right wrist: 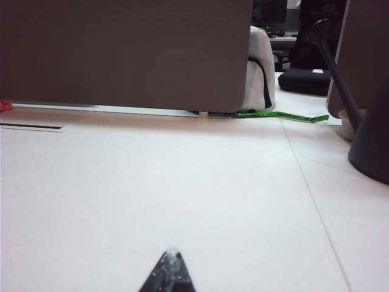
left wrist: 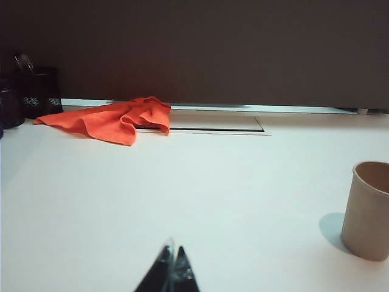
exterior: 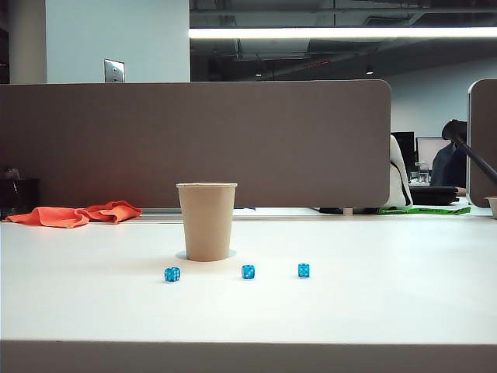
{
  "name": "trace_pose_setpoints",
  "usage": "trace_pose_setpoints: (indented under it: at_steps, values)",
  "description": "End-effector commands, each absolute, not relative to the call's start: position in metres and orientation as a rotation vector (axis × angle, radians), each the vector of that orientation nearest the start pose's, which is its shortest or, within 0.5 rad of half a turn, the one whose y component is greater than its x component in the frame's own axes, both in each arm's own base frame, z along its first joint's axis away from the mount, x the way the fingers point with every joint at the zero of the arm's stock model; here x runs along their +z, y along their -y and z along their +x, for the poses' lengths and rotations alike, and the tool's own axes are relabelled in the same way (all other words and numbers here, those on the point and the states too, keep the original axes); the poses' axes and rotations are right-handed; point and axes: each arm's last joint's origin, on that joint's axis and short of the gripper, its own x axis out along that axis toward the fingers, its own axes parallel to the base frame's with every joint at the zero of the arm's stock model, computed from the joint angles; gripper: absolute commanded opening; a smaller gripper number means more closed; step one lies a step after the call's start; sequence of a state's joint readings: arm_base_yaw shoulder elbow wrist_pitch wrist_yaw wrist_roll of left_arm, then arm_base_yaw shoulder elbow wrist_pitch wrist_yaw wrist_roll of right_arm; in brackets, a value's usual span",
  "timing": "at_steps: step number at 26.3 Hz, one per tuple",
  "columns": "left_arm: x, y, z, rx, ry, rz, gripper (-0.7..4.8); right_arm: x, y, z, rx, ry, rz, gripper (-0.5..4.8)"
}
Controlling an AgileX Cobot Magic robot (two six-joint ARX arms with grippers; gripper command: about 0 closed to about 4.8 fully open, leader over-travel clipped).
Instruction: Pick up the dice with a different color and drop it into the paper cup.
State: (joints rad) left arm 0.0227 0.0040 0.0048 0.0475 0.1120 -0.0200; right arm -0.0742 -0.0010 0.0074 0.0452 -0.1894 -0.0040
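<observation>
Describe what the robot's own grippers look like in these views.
Only the tips show. The left gripper ends in two dark, glossy, tapered jaws, pressed into a point. The right gripper looks the same: black, shiny, pointed. No arms, cables or markings are visible in any view.

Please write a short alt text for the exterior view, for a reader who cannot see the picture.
A tan paper cup stands upright on a white table, with three small blue dice in a loose row in front of it. An orange cloth lies at the back left before a grey partition. No red die and no gripper shows here.
</observation>
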Motion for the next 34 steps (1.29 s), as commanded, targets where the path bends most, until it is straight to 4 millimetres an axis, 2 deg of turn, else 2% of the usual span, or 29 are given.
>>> trace_pose_setpoints:
  at_steps: [1,23,34]
  values:
    - [0.1717,0.0014,0.0972,-0.098,0.062,-0.034,-0.06,0.1711,0.0007,0.0965,0.150,0.063,-0.002,-0.01]
    - [0.1714,0.0058,0.0971,-0.142,0.059,-0.038,-0.06,0.1711,0.0002,0.0964,0.168,0.063,-0.003,-0.01]
    - [0.1715,0.0056,0.0971,-0.134,0.061,-0.031,-0.06,0.1744,0.0024,0.0964,0.099,0.098,-0.006,-0.01]
